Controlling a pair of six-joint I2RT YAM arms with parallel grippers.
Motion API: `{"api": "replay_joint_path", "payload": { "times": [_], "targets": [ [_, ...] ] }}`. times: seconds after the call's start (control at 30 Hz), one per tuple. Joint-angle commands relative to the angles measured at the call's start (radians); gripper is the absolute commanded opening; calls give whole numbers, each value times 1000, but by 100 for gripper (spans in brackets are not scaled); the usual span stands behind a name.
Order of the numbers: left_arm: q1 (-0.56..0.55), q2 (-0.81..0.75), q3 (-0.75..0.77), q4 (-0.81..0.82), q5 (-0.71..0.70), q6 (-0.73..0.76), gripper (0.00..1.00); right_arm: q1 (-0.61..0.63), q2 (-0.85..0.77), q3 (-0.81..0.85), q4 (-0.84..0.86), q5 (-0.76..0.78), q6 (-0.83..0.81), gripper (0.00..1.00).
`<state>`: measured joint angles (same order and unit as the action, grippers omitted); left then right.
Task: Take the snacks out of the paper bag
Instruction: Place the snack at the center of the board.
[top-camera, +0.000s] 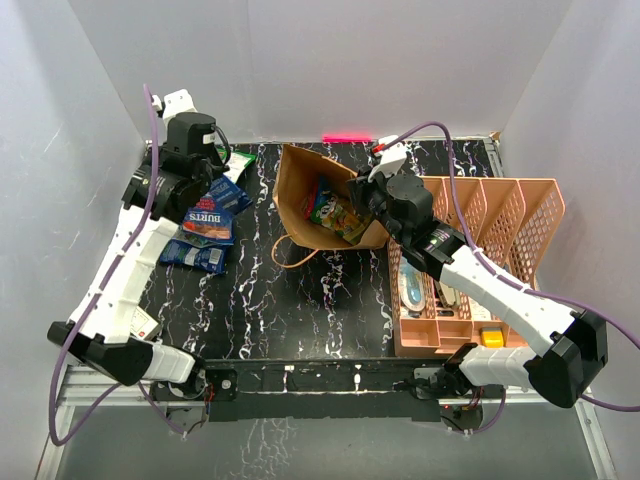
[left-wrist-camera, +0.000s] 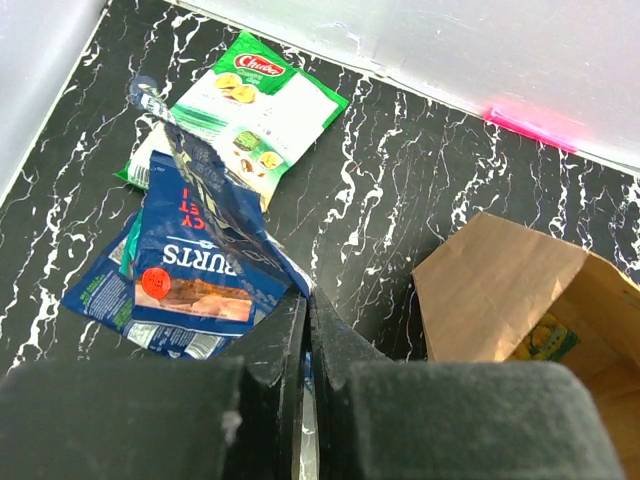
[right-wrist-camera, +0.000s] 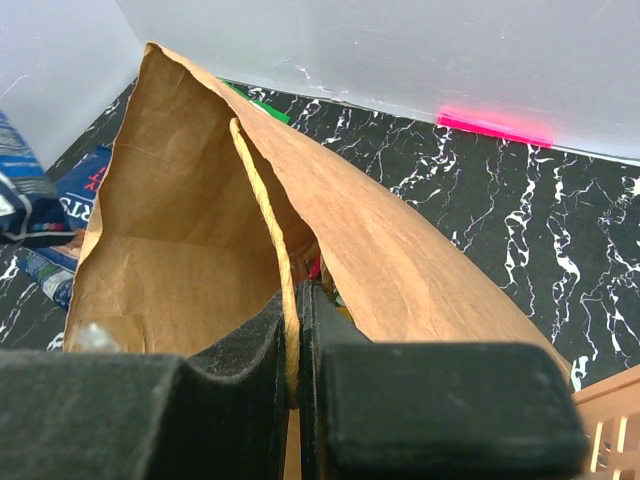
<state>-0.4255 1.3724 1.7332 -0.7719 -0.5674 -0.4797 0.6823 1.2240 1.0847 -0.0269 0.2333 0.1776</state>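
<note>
The brown paper bag (top-camera: 300, 190) stands upright mid-table, its mouth facing the camera, with green and yellow snacks (top-camera: 335, 212) inside. My right gripper (top-camera: 360, 190) is at the bag's right rim. In the right wrist view it (right-wrist-camera: 300, 300) is shut on the bag's twine handle (right-wrist-camera: 262, 195). My left gripper (top-camera: 222, 178) is at the far left, shut (left-wrist-camera: 308, 300) on the edge of a crinkled blue packet (left-wrist-camera: 220, 205). Under it lie a blue BURTS packet (left-wrist-camera: 185, 275), another blue packet (top-camera: 195, 256) and a green-white packet (left-wrist-camera: 260, 100).
A salmon-pink perforated organiser (top-camera: 500, 215) with pale stationery stands right of the bag, under my right arm. White walls close the back and both sides. A pink strip (top-camera: 347, 137) marks the back edge.
</note>
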Motion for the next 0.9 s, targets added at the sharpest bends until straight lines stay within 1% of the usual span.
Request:
{"api": "replay_joint_path", "payload": {
  "times": [0.0, 0.43, 0.87],
  "targets": [
    [59, 29, -10, 74, 94, 23, 0, -11, -13, 35, 44, 5, -20, 8],
    [175, 127, -66, 192, 270, -22, 0, -25, -30, 36, 35, -3, -27, 8],
    [256, 270, -24, 251, 412, -103, 0, -30, -40, 47, 2, -9, -18, 8]
  ]
}}
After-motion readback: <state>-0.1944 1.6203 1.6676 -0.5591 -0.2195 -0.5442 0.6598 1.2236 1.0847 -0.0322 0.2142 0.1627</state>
